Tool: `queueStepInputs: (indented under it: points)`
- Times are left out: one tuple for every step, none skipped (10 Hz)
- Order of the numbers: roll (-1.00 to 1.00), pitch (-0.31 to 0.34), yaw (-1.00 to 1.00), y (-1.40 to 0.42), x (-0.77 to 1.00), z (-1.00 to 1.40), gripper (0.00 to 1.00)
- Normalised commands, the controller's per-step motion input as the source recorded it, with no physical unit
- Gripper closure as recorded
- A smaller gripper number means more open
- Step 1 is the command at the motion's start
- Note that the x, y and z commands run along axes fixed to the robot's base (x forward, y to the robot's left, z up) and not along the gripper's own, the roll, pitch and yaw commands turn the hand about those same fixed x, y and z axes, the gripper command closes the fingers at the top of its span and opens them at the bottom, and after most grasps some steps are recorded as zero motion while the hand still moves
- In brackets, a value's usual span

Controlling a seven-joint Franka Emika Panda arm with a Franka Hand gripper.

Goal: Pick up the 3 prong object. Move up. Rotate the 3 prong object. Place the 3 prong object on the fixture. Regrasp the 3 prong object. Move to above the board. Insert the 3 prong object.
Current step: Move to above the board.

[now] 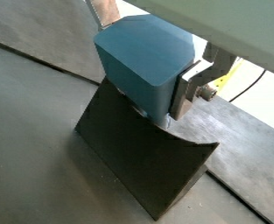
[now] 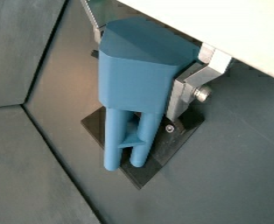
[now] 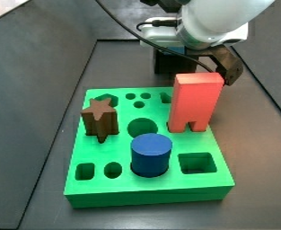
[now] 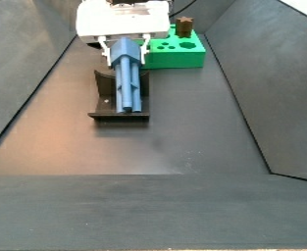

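I've got the gripper [image 2: 184, 87] closed on the slim grey-blue plastic 3 prong object [image 2: 137, 83], pinching its thick tapered end. The piece's long axis runs straight down from the gripper, prongs lowermost, right at the small dark L-shaped fixture [image 4: 103, 98]; whether they touch it, I can't tell. In a side view, the large bright green board [image 4: 179, 54] sits at about three o'clock from the gripper, nothing standing between.
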Motion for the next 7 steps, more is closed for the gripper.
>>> queueStepInputs:
  points:
    - [-0.26, -0.088, 0.14, 0.09, 0.03, 1.0, 1.0]
    - [-0.26, -0.088, 0.14, 0.09, 0.03, 1.0, 1.0]
    - [-0.22, -0.099, 0.08, 0.09, 0.02, 1.0, 1.0]
    - [-0.18, -0.119, 0.03, 0.08, 0.02, 1.0, 1.0]
    - [-0.13, -0.126, -0.01, 0.08, 0.01, 1.0, 1.0]
    - [-0.11, -0.115, -0.04, 0.08, 0.0, 1.0, 1.0]
    - [-0.1, -0.109, -0.06, 0.08, 0.0, 1.0, 1.0]
